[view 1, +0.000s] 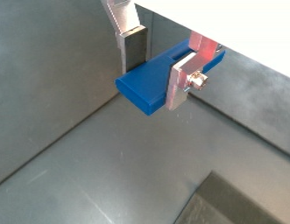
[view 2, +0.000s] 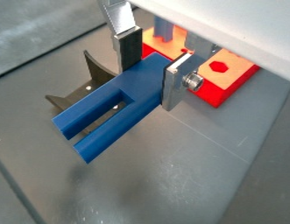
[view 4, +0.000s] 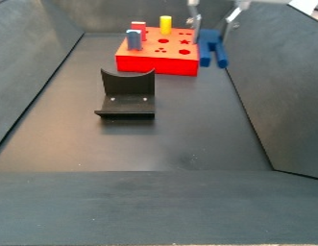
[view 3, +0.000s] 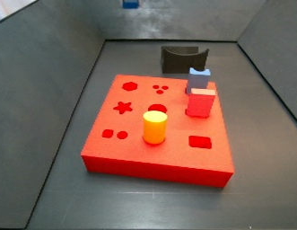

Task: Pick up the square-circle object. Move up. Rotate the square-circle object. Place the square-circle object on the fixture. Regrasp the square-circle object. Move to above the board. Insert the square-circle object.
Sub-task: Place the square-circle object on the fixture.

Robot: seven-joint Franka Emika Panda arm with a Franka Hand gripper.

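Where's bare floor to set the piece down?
Open floor between the fixture and the near edge. Crowded on the board, and beside it where the gripper holds the square-circle object.

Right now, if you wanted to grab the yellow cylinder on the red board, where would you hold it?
Probably by its upper half, coming straight down. The yellow cylinder stands upright in the board, so its round sides are free, and the red block stands apart from it. The tool is busy, though: up beside the board, it is shut on the square-circle object.
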